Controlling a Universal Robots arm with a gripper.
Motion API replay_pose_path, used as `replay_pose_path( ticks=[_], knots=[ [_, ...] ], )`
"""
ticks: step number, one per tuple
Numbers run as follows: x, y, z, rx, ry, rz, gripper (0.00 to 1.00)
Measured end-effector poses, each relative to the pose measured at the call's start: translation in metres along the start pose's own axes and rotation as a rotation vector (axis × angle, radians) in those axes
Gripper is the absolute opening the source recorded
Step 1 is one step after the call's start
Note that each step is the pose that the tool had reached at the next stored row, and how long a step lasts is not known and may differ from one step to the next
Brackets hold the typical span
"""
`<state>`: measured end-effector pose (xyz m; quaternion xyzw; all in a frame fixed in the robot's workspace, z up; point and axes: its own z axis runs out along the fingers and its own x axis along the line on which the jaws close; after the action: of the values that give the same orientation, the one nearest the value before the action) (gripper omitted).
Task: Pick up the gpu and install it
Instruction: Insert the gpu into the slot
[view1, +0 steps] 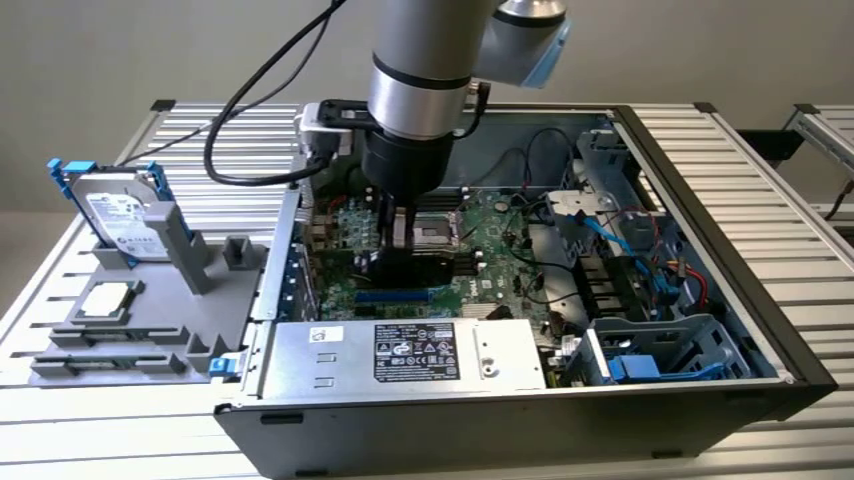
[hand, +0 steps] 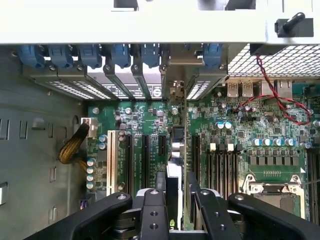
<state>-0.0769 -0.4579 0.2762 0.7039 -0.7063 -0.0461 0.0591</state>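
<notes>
My gripper (hand: 179, 212) reaches down inside the open computer case (view1: 747, 290), over the green motherboard (hand: 235, 130). It is opening around the gpu (hand: 176, 150), which I see edge-on as a thin card between the two black fingers (hand: 152, 210). The card lies in line with the black expansion slots (hand: 145, 160), and its silver bracket end (hand: 175, 75) is at the case's rear slot openings. I cannot tell whether its lower edge is in a slot. In the exterior view the dark gpu (view1: 400, 270) is upright between the fingers, low over the board.
A silver hard drive in a blue frame (view1: 120, 215) and a small square processor chip (view1: 107, 300) sit on a grey fixture at the exterior view's left. The power supply (view1: 400, 350), drive cage (view1: 667, 350), CPU socket (hand: 280, 195) and red-black wires (hand: 272, 95) crowd the case.
</notes>
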Motion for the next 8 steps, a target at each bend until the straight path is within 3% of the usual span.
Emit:
replay_pose_path(
  ticks=[8],
  knots=[
    [0.0003,-0.0054,0.003,-0.0015,-0.0013,0.0,0.27]
  ],
)
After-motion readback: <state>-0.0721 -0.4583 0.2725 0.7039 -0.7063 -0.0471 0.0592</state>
